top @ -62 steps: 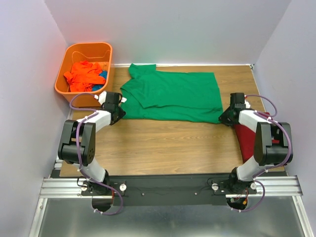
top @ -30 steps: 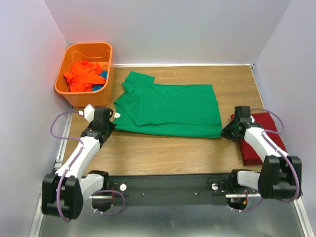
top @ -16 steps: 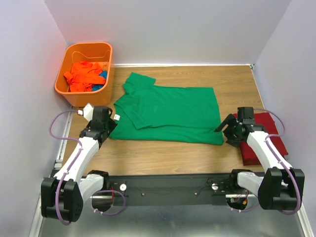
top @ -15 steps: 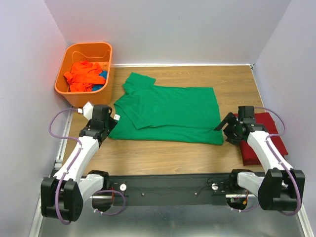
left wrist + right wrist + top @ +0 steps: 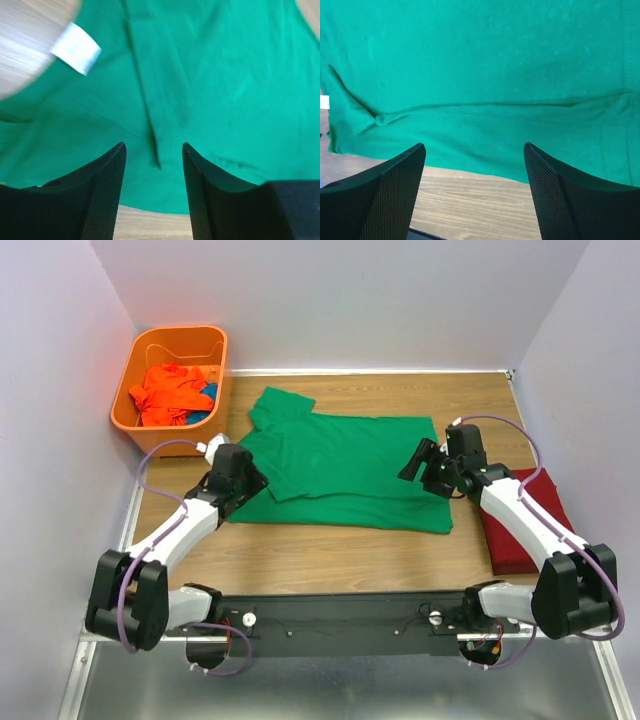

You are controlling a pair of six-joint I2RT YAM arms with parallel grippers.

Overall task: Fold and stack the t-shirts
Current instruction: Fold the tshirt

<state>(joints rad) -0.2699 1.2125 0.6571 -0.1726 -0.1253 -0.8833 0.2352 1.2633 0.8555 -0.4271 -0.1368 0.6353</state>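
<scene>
On the table (image 5: 330, 550), vs half a sec ago: both arms have risen and moved a bit inward near the side edges of the green shirt (image 5: 350, 455); the shirt itself hasn't shifted. L gripper (image 5: 248, 480) hangs over the shirt's left part, by a folded seam & white tag (image 5: 76, 48). R gripper (image 5: 413, 462) hangs over the right part. R jaws are spread wide, L jaws about half open, both holding nothing, w/ cloth showing btwn the fingers. At the right edge lies the folded red shirt (image 5: 508, 548). Far left, the orange shirt (image 5: 165, 390) sits in the basket (image 5: 175, 332).
</scene>
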